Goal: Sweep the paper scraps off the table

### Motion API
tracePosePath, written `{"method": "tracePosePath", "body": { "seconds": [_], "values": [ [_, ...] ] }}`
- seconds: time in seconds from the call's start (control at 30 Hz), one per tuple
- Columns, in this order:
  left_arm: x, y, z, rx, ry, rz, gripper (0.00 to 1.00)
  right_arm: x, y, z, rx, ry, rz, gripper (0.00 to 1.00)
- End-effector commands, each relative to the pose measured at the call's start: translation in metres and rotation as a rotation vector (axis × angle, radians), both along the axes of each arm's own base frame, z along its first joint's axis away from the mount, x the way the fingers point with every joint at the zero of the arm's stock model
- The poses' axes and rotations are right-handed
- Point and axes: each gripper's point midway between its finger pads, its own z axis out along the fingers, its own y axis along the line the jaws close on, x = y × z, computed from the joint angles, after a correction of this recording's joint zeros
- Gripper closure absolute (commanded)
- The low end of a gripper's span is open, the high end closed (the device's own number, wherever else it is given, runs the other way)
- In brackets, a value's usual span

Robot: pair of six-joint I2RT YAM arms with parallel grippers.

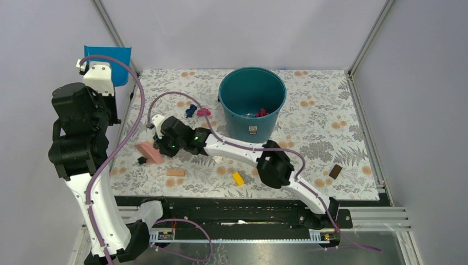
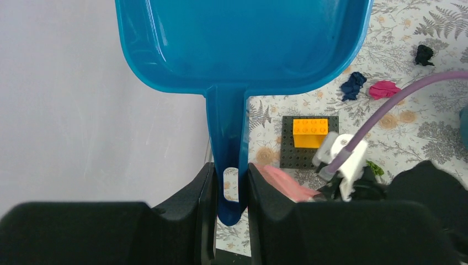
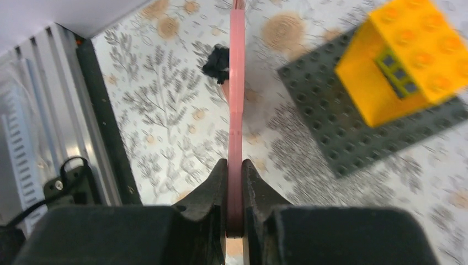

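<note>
The table fills the top view. The bucket stands at 12 o'clock from its centre, with magenta scraps inside it. The dustpan hangs at 10 o'clock by the table's far-left corner, its handle clamped between the fingers of the left gripper. The right arm stretches across to 9 o'clock. There the right gripper is pinched tight on a pink board, seen edge-on from its wrist. In that view a grey baseplate lies at 2 o'clock from the board and carries an orange brick.

A blue scrap and a magenta scrap lie close together on the table at 9 o'clock from the bucket. A black scrap sits just beside the board at its 7 o'clock, near the table's left edge. A green scrap shows beside the right gripper in the left wrist view. A tan block lies at 5 o'clock from the board. A yellow brick lies at 6 o'clock from the bucket, and a brown block at its 4 o'clock.
</note>
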Motion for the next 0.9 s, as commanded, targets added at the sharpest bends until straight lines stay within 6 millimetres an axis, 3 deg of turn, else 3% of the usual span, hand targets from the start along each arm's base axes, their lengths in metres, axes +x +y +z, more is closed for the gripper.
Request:
{"method": "tracePosePath", "body": {
  "seconds": [0.0, 0.03, 0.27, 0.33, 0.43, 0.6, 0.87],
  "values": [
    [0.008, -0.003, 0.017, 0.003, -0.081, -0.022, 1.00, 0.030, -0.051, 0.058, -0.026, -0.106, -0.031, 1.00],
    [0.009, -0.002, 0.016, 0.008, -0.078, -0.024, 1.00, 0.032, -0.063, 0.051, -0.060, -0.106, -0.028, 1.00],
    [0.019, -0.002, 0.009, 0.025, -0.066, -0.048, 1.00, 0.029, -0.129, 0.060, -0.155, -0.110, 0.006, 1.00],
    [0.023, -0.003, 0.011, 0.017, -0.067, -0.053, 1.00, 0.027, -0.142, 0.074, -0.153, -0.116, 0.014, 1.00],
    [0.029, -0.001, 0.012, 0.013, -0.068, -0.051, 1.00, 0.020, -0.148, 0.113, -0.089, -0.156, 0.049, 1.00],
    [0.042, -0.004, 0.011, -0.004, -0.069, -0.071, 1.00, 0.006, -0.126, 0.164, 0.093, -0.165, 0.125, 1.00],
    [0.048, -0.008, 0.010, -0.058, -0.052, -0.076, 1.00, 0.012, -0.053, 0.154, 0.236, -0.080, 0.128, 1.00]
  ]
}}
